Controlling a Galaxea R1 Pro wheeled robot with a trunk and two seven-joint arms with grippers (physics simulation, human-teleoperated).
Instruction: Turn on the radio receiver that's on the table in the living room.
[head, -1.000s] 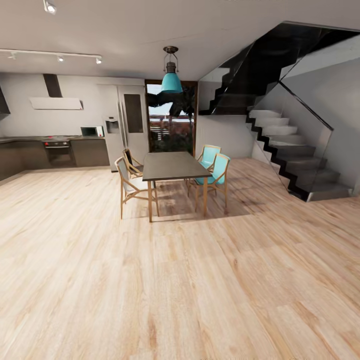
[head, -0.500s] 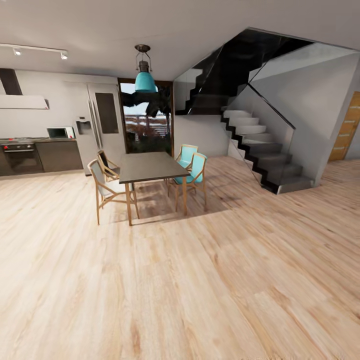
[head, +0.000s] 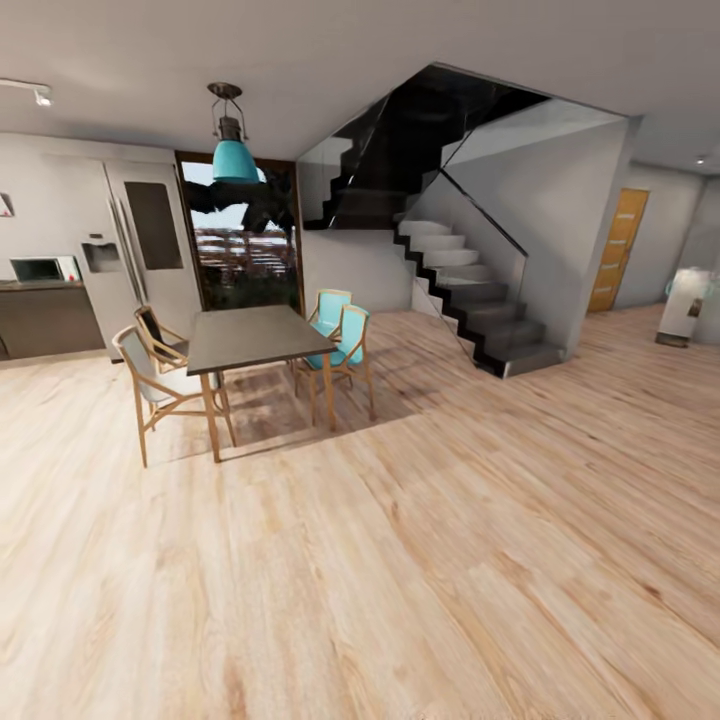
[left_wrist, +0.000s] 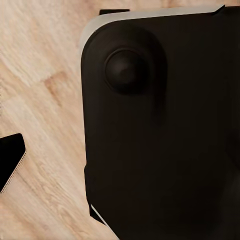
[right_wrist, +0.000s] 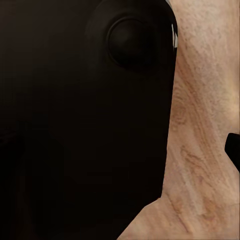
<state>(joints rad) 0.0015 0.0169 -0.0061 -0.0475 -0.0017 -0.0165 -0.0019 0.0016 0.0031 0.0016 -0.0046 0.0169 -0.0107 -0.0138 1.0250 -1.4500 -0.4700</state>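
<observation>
The radio receiver and the low glass-topped table are out of view. The head view looks across a light wood plank floor (head: 430, 560) toward a dining area and a staircase. In the left wrist view a dark rounded part of the robot's body (left_wrist: 165, 130) hangs over the floor, with one dark finger (left_wrist: 10, 160) at the picture's edge. The right wrist view gives the same dark body (right_wrist: 85, 115) and a small dark finger tip (right_wrist: 233, 150) at the edge. Neither view lets me judge how the jaws stand.
A dark-topped dining table (head: 250, 335) with wooden and teal chairs (head: 335, 345) stands at the left middle, under a teal pendant lamp (head: 233, 155). A black staircase with a glass side (head: 470, 290) rises behind. An orange door (head: 618, 250) and a white object (head: 690, 305) are far right.
The whole head picture has shifted left, so the camera has turned right. The kitchen has slid partly off at the left, and the orange door and white object have come in at the right.
</observation>
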